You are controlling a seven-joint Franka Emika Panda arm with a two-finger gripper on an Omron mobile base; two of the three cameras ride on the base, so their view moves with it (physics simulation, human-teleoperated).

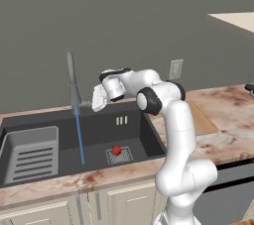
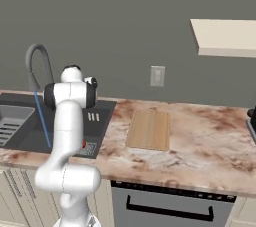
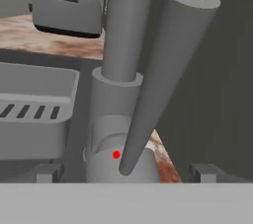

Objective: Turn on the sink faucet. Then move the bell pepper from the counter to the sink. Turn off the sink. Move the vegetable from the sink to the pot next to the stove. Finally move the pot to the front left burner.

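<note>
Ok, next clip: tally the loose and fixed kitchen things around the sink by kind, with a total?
Bell pepper, red, on the drain grate in the sink: 1
Sink faucet, water running: 1
Slotted tray insert: 1
Cutting board on the counter: 1
Toaster: 1
Wall outlet: 1
Total: 6

A light wooden cutting board (image 2: 148, 129) lies flat on the bench, to the right of the basin. A white wall outlet (image 2: 157, 76) is mounted on the grey wall (image 2: 130, 16) above the board, and a cream shelf (image 2: 225, 37) projects at upper right. A grey toaster (image 3: 66, 13) stands on the bench surface.
</note>
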